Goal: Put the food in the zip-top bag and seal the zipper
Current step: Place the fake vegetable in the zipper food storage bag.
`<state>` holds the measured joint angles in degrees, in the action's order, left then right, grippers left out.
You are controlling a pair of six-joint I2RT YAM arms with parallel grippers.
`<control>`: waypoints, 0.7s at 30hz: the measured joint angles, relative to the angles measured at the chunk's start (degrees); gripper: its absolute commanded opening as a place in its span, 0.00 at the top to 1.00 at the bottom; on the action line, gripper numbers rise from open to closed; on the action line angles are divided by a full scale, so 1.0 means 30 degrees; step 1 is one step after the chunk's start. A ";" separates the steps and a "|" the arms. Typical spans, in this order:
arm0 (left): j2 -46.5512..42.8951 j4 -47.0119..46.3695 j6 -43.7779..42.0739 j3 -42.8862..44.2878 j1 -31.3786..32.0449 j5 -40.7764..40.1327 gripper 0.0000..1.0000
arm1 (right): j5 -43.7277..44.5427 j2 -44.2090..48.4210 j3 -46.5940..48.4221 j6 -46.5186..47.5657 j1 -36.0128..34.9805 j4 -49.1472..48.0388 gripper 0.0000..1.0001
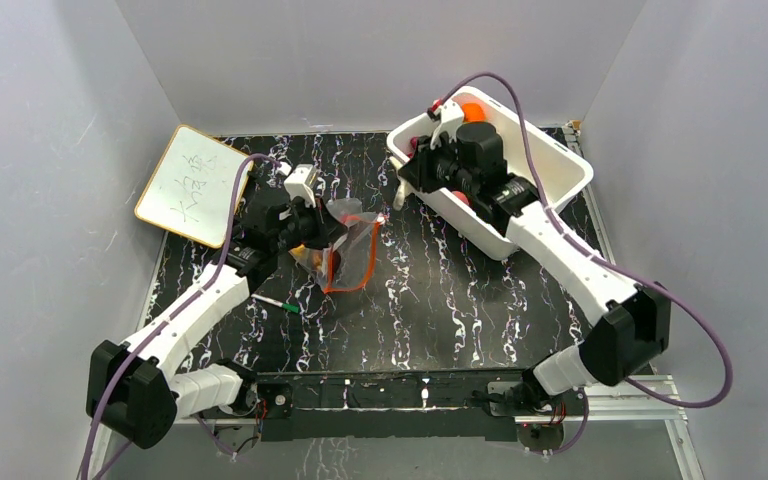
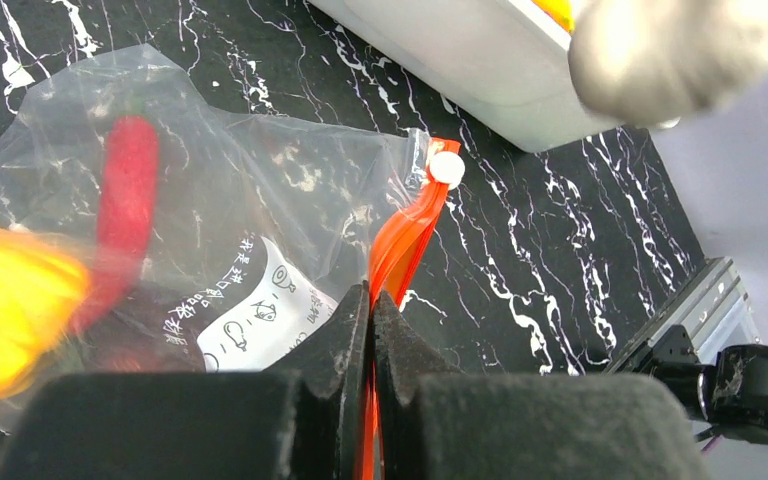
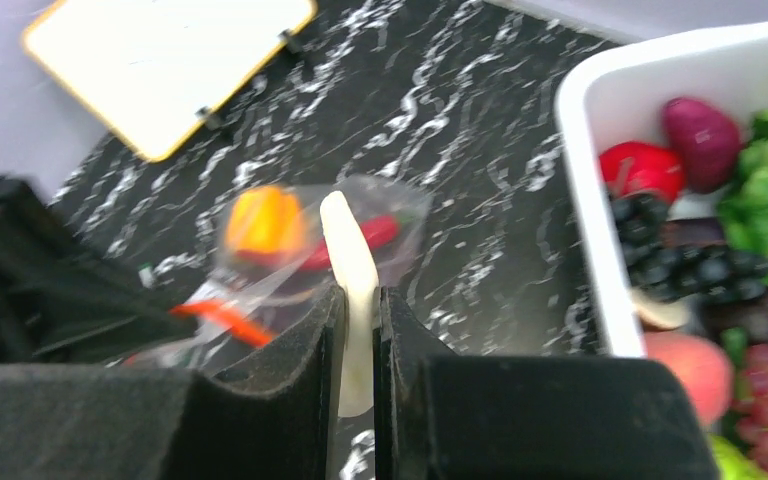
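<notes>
The clear zip-top bag point(image 1: 352, 240) lies left of centre on the black marbled table, its mouth facing right. Inside it I see a red chili point(image 2: 128, 190) and a yellow piece point(image 2: 10, 310). My left gripper point(image 2: 371, 300) is shut on the red-orange zipper point(image 2: 410, 225), below its white slider point(image 2: 447, 168). My right gripper point(image 3: 360, 300) is shut on a slim white food piece point(image 3: 350, 250) and hangs above the table between the bag point(image 3: 300, 240) and the tub. More food, red, purple, green and dark pieces, fills the white tub point(image 3: 585, 220).
The white tub point(image 1: 550, 160) stands at the back right under the right arm. A small whiteboard point(image 1: 195, 185) leans at the back left. A green-and-white pen point(image 1: 280, 303) lies near the left arm. Grey walls close in on three sides.
</notes>
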<state>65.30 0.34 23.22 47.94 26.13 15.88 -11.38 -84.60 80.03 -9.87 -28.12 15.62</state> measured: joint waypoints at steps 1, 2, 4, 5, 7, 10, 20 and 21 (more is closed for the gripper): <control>0.0117 -0.0080 0.0131 0.0058 0.0000 -0.0087 1.00 | -0.0262 0.0437 -0.0444 -0.0452 -0.0313 -0.0124 0.98; 0.0226 -0.0138 0.0299 0.0138 0.0000 -0.0182 1.00 | -0.0495 0.0845 -0.0947 -0.0940 -0.0663 -0.0277 0.98; 0.0342 -0.0306 0.0576 0.0240 0.0000 -0.0328 1.00 | -0.0903 0.1603 -0.1931 -0.1872 -0.1311 -0.0678 0.98; 0.0357 -0.0393 0.0707 0.0284 0.0000 -0.0379 1.00 | -0.1107 0.1880 -0.2361 -0.2317 -0.1698 -0.0874 0.98; 0.0357 -0.0517 0.0947 0.0415 0.0000 -0.0437 1.00 | -0.1333 0.2149 -0.2980 -0.2980 -0.2484 -0.1188 0.98; 0.0357 -0.0590 0.1202 0.0554 -0.0007 -0.0459 1.00 | -0.1333 0.2157 -0.3534 -0.3803 -0.3512 -0.1596 0.98; 0.0328 -0.0495 0.1632 0.0736 0.0000 -0.0401 1.00 | -0.0109 0.2004 -0.5982 -0.6645 -0.4830 -0.3810 0.99; 0.0306 -0.0488 0.1639 0.0743 0.0000 -0.0386 1.00 | 0.0138 0.1872 -0.5989 -0.6790 -0.4932 -0.4109 0.99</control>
<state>66.22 -1.13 28.14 50.17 26.13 14.72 -10.96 -78.98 62.06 -30.24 -42.92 3.29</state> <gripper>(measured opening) 0.010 0.118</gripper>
